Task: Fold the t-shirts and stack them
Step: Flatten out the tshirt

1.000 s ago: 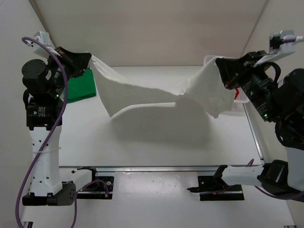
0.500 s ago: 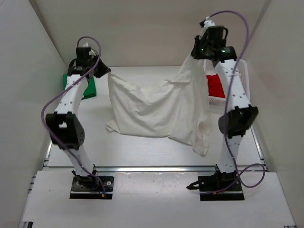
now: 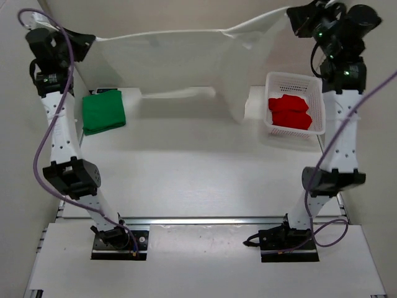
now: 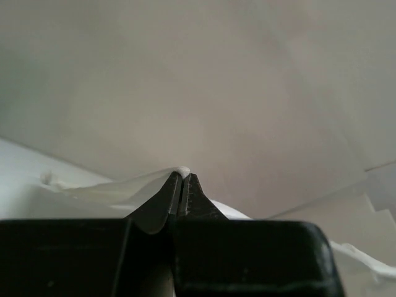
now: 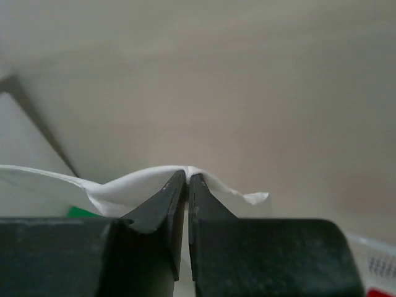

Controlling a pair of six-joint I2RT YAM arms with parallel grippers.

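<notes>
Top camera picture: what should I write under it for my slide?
Left gripper and right gripper hold the off-white t-shirt stretched out between them.

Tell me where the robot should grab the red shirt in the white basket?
Come straight down from above and pinch a raised fold near the middle of the bunched red cloth t-shirt. The white plastic mesh basket walls it in on all sides, leaving only the top open. First, the right end effector must let go of the off-white cloth t-shirt.

Overhead; wrists tight behind left pincer [image 4: 184, 176], right pincer [image 5: 187, 176], sharing t-shirt [image 4: 124, 185].
</notes>
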